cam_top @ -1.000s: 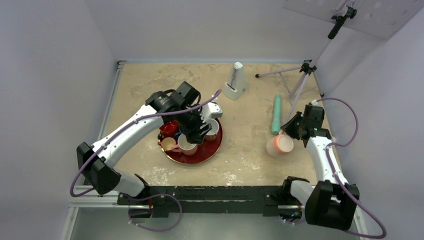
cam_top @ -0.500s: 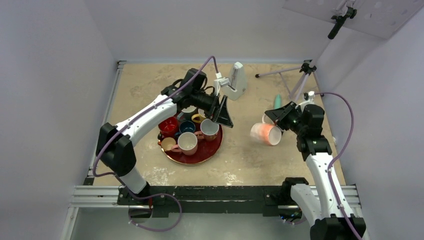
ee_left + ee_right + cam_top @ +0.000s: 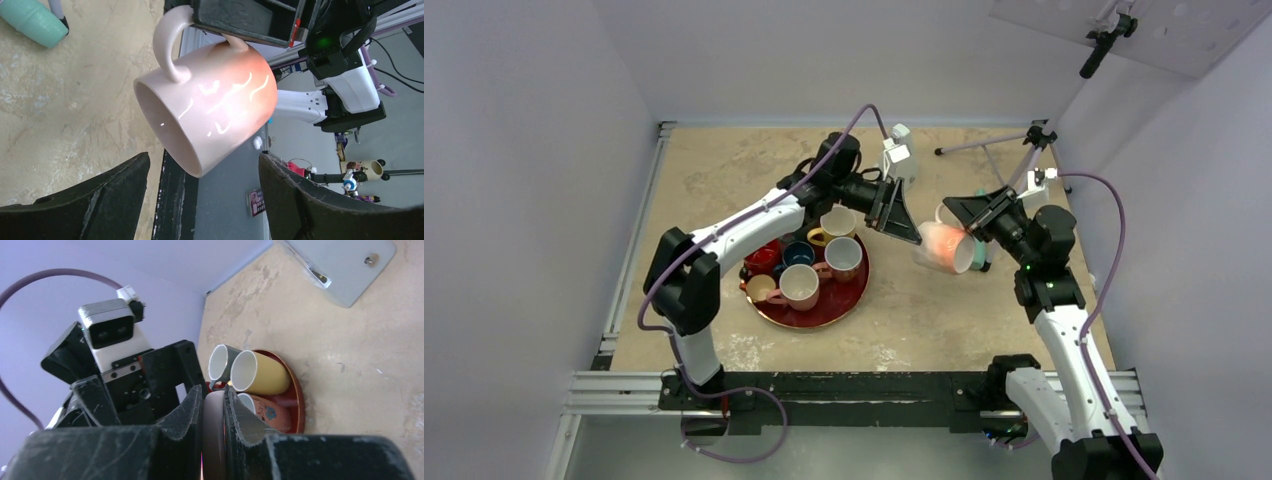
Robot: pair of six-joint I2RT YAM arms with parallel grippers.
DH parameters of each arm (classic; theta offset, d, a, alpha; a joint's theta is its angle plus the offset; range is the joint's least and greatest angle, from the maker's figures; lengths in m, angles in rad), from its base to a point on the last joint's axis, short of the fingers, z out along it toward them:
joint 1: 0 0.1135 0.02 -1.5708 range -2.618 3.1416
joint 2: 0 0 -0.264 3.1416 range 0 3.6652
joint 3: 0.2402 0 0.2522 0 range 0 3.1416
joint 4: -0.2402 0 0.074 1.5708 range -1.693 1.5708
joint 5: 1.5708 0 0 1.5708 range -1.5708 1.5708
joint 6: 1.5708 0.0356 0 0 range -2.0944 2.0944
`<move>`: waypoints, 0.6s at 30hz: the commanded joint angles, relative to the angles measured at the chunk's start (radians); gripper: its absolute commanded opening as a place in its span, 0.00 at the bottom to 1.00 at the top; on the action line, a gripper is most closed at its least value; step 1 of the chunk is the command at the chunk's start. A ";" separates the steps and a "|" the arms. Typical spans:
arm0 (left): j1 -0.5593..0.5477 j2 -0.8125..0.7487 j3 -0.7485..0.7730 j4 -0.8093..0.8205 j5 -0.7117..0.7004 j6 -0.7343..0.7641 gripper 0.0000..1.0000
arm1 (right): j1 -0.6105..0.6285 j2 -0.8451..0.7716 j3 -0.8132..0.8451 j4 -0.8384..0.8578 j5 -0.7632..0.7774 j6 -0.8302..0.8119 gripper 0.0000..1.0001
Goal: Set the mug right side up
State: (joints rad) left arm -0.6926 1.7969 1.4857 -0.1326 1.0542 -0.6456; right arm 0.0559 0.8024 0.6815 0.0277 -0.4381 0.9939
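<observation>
Glossy pink-peach ceramic mug (image 3: 210, 105), looped handle, lies sideways in mid-air over the mottled worktop (image 3: 724, 170). My R jaws clamp its handle; L jaws gape wide beside its mouth, no contact.

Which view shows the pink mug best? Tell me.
Left wrist: the pink mug fills the frame, tilted, mouth and handle plain. Top external shows it small, held by the right gripper. Right wrist shows only a handle sliver.
</observation>
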 commanded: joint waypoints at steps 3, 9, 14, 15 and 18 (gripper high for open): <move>-0.009 0.046 0.056 0.180 0.056 -0.124 0.80 | 0.024 0.000 0.083 0.164 -0.008 0.085 0.00; -0.035 0.061 0.035 0.375 0.103 -0.260 0.40 | 0.047 0.022 0.052 0.237 0.039 0.134 0.00; -0.033 0.062 0.025 0.453 0.111 -0.324 0.00 | 0.067 0.041 0.046 0.239 0.052 0.122 0.00; -0.031 0.062 0.023 0.451 0.105 -0.324 0.00 | 0.068 0.036 0.038 0.232 0.062 0.116 0.00; -0.022 0.064 0.004 0.461 0.081 -0.337 0.00 | 0.068 0.026 -0.017 0.240 0.076 0.098 0.00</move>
State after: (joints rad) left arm -0.6830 1.8610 1.4994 0.2184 1.2350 -1.0058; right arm 0.1032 0.8349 0.6937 0.2272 -0.4328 1.0519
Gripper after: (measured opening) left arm 0.103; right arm 0.194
